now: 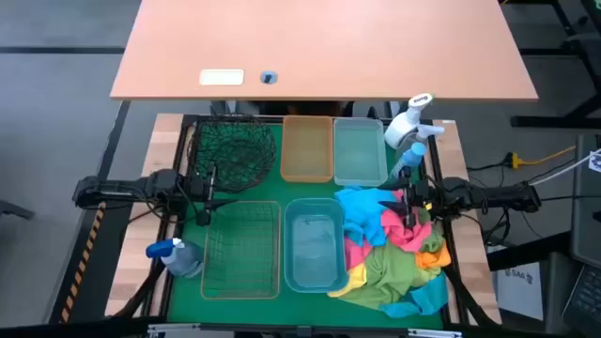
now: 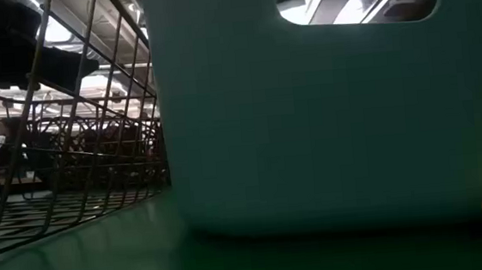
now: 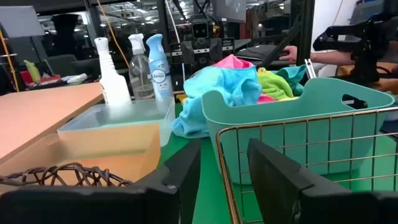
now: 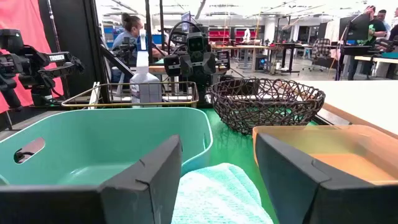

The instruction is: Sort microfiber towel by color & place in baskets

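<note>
Heaped at the green mat's right edge, soft light multicoloured microfiber towels [image 1: 390, 249], best pinched at a raised fold; right gripper [image 4: 214, 180] partly open, empty, above them; left gripper [image 3: 221, 171] likewise open, empty.

The pile of towels [image 1: 394, 253] mixes bright blue, pink, orange, yellow and green. The mat [image 1: 282, 197] is green. Behind sit a dark brown wire-mesh basket [image 1: 235, 150], an amber bin [image 1: 307, 148] and a pale blue bin [image 1: 360, 150]; in front, a gold-toned wire basket [image 1: 241, 249] and a blue bin [image 1: 315, 242].
</note>
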